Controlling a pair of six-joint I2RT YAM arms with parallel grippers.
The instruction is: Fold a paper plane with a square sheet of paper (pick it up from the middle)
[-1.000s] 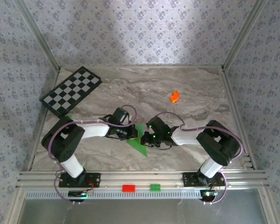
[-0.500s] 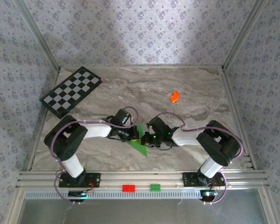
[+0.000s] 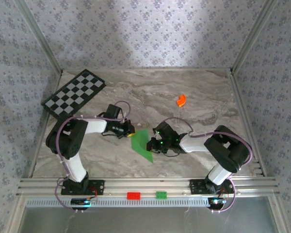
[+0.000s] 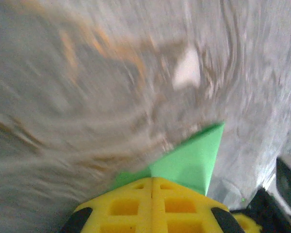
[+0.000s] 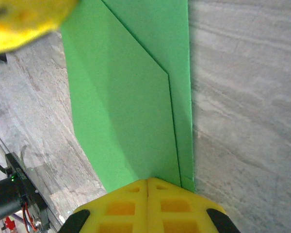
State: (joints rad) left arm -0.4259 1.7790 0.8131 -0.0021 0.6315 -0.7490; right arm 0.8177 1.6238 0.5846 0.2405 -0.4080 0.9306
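Note:
The green paper (image 3: 141, 145), partly folded into a tapered flat shape with diagonal creases, lies on the marble table between the two arms. My left gripper (image 3: 129, 130) is shut just off the paper's upper-left edge. In the left wrist view the paper (image 4: 194, 160) pokes out past the closed yellow fingertips (image 4: 136, 204). My right gripper (image 3: 152, 144) is shut with its tips resting on the paper's right edge. In the right wrist view the folded layers (image 5: 126, 97) stretch away from the closed tips (image 5: 148, 180). I cannot tell whether paper is pinched between them.
A black-and-white checkered board (image 3: 73, 94) lies at the back left. A small orange curved piece (image 3: 181, 100) sits at the back right. A red block (image 3: 133, 195) and a tiny green block (image 3: 161, 195) rest on the front rail. Metal frame posts border the table.
My left gripper has slid left and back off the paper, uncovering its left part. The right gripper and the paper have stayed almost still.

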